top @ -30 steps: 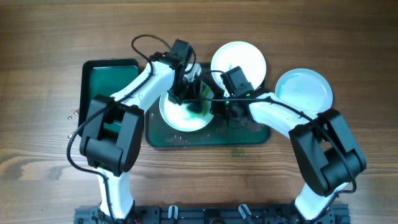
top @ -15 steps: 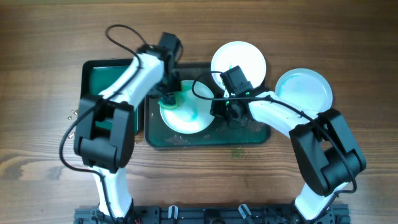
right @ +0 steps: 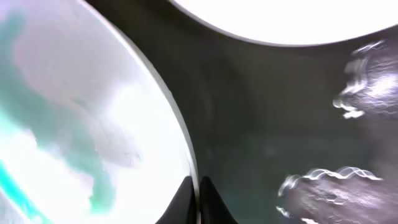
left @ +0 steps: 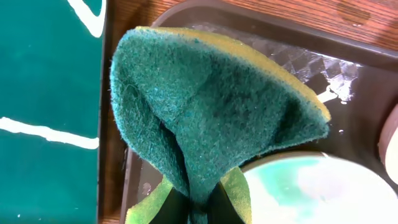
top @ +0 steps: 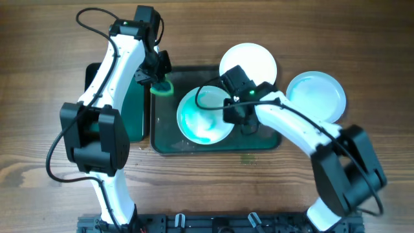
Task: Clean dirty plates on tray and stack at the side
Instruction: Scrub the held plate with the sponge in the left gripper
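Note:
A white plate (top: 206, 115) with a teal smear is held just above the dark green tray (top: 259, 139). My right gripper (top: 234, 111) is shut on its right rim; the right wrist view shows the fingertips (right: 198, 199) pinching the edge of the plate (right: 74, 124). My left gripper (top: 159, 83) is shut on a folded green sponge (left: 211, 106) above the tray's back left corner, clear of the plate (left: 311, 193). A second plate (top: 248, 63) sits at the tray's back edge. A third plate (top: 315, 95) lies on the table to the right.
The smaller bright green sponge tray (top: 134, 113) lies left of the big tray, partly under my left arm; it also shows in the left wrist view (left: 43, 81). Water drops speckle the dark tray (right: 348, 186). A few small bits lie on the wood at the far left (top: 75, 119).
My left gripper has lifted the sponge off the plate and moved it back and left to the tray's corner. The plate has shifted a little to the right in my right gripper.

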